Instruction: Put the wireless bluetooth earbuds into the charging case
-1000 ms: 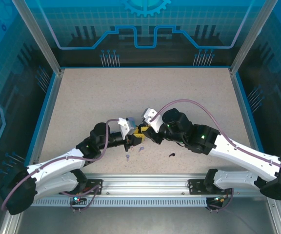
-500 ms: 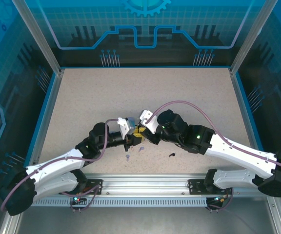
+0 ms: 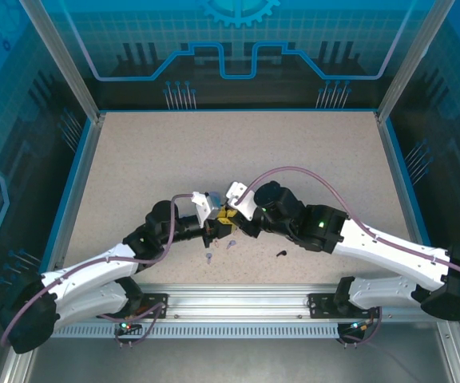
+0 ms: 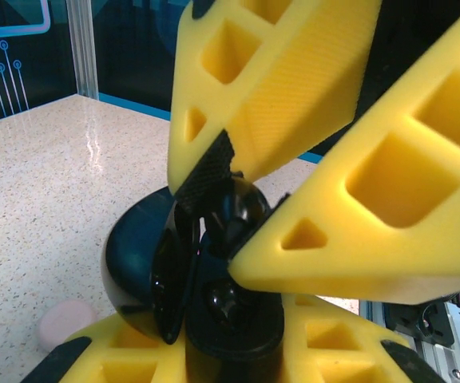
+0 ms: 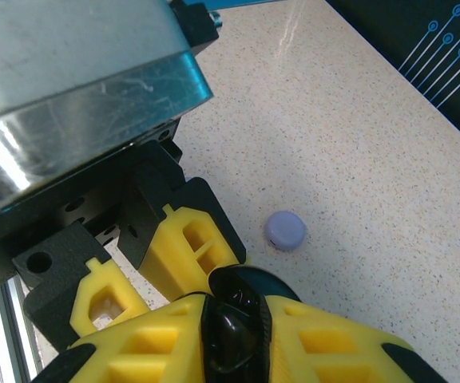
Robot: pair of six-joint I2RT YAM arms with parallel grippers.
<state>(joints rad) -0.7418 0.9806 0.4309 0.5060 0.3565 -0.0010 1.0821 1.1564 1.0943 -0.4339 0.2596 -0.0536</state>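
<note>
My left gripper point(image 4: 230, 347) is shut on a black charging case point(image 4: 138, 255) and holds it up with its lid open. From above, my right gripper point(image 4: 231, 214) is shut on a black earbud point(image 4: 242, 201) and presses it at the case's opening. In the right wrist view the earbud point(image 5: 234, 323) sits between my yellow fingers point(image 5: 334, 351), with the case's dark shell point(image 5: 276, 280) just beyond. Both grippers meet at the table's middle front, left point(image 3: 216, 227) and right point(image 3: 231, 217). Two lavender earbuds point(image 3: 208, 258) point(image 3: 230, 243) and a black one point(image 3: 282, 254) lie on the table.
A small lavender disc case point(image 5: 284, 230) lies shut on the speckled table point(image 3: 310, 159) just past the grippers. A pink one also shows as a pale round shape point(image 4: 62, 323) beside the held case. A blue rim point(image 3: 78, 183) and glass walls enclose the table.
The right arm has edged a little left, bringing its gripper closer onto the case. The left arm has stayed put.
</note>
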